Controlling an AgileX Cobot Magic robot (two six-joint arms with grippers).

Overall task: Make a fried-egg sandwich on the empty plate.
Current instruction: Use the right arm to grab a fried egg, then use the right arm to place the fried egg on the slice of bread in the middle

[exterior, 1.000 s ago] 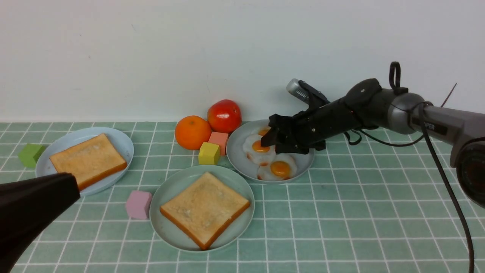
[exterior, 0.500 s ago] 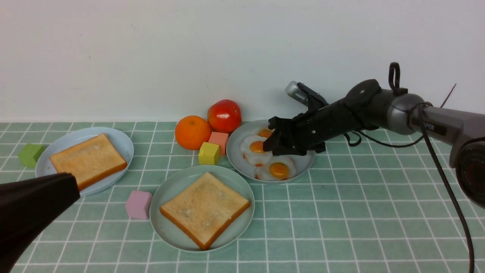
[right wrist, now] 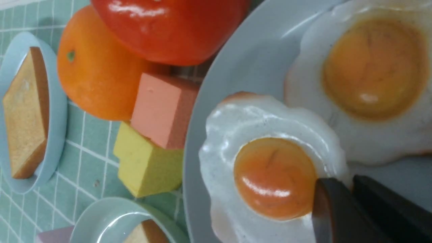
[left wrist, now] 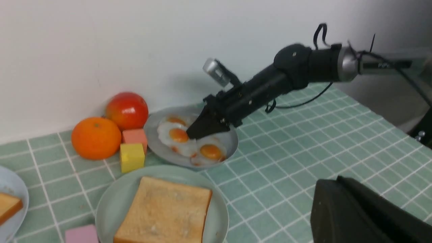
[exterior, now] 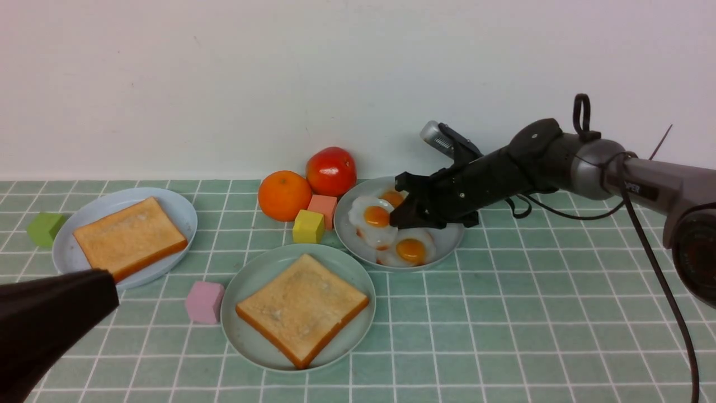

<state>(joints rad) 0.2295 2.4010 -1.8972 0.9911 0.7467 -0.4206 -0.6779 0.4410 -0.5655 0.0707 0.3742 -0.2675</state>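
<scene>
The pale mint-green plate stands front and centre with one toast slice on it. A second toast slice lies on the pale blue plate at the left. The grey plate holds three fried eggs. My right gripper is shut on the white edge of the left fried egg, which is tilted up off the plate; the right wrist view shows the pinch beside its yolk. My left gripper is shut and empty at the near left, above the table.
An orange and a tomato stand by the back wall. Salmon and yellow cubes sit between them and the plates. A pink cube lies left of the mint plate, a green cube far left.
My right gripper has closed on the left egg; the egg has lifted and shifted a little to the left. The left arm has barely moved.
</scene>
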